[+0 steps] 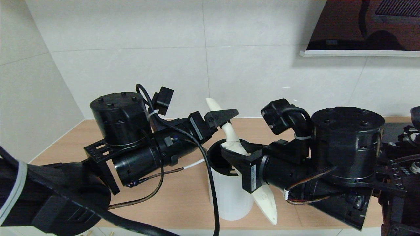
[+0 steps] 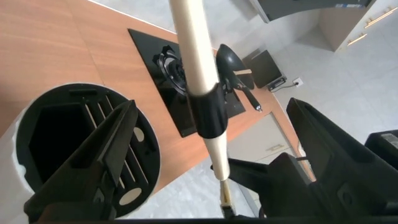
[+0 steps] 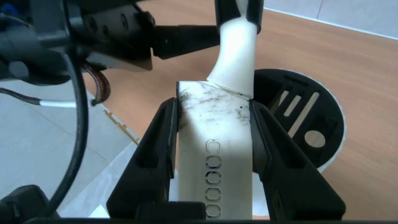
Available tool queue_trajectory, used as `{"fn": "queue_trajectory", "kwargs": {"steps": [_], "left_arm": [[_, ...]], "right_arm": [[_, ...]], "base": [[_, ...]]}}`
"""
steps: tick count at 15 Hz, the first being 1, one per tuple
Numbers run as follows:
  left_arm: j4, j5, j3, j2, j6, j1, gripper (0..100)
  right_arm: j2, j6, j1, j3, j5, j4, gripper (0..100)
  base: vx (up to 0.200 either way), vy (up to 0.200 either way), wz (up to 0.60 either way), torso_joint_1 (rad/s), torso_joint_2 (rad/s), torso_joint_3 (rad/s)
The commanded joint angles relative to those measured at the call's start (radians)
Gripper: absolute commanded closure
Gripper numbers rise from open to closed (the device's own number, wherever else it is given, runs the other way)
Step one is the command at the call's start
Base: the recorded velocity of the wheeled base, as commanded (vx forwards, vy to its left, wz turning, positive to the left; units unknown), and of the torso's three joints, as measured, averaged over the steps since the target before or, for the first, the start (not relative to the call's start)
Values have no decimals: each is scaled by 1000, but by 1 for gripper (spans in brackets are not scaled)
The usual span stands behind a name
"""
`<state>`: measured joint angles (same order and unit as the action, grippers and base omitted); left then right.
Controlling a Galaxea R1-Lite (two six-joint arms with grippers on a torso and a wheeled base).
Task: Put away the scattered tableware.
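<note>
Tiled wall (image 1: 131, 65) behind, wooden tabletop (image 1: 183, 196) below. My right pincer (image 3: 214, 115) pinches the white knife (image 1: 266, 200) by its dimpled blade, with the handle slanting up toward 11 o'clock. My left pincer (image 2: 211, 102) is spread on either side of that handle. Under both stands the white utensil holder (image 1: 229, 200), and the blade's end hangs outside its rim at 5 o'clock.

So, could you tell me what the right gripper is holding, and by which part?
A white knife, clamped by the right gripper across the edges of its flat blade, near the neck.
</note>
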<state>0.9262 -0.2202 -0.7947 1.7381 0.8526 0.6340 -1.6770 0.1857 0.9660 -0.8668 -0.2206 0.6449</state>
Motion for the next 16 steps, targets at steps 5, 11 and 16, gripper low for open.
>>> {"fn": "queue_trajectory", "kwargs": {"steps": [5, 11, 16], "left_arm": [[0, -1, -1, 8, 0, -1, 100], [5, -1, 0, 5, 5, 1, 100], [71, -7, 29, 8, 5, 7, 100]], "right_arm": [[0, 0, 17, 2, 0, -1, 100], [-1, 0, 17, 0, -13, -1, 100], [0, 1, 16, 0, -14, -1, 100]], "base": [[0, 0, 0, 0, 0, 0], [0, 0, 0, 0, 0, 0], [0, 0, 0, 0, 0, 0]]}}
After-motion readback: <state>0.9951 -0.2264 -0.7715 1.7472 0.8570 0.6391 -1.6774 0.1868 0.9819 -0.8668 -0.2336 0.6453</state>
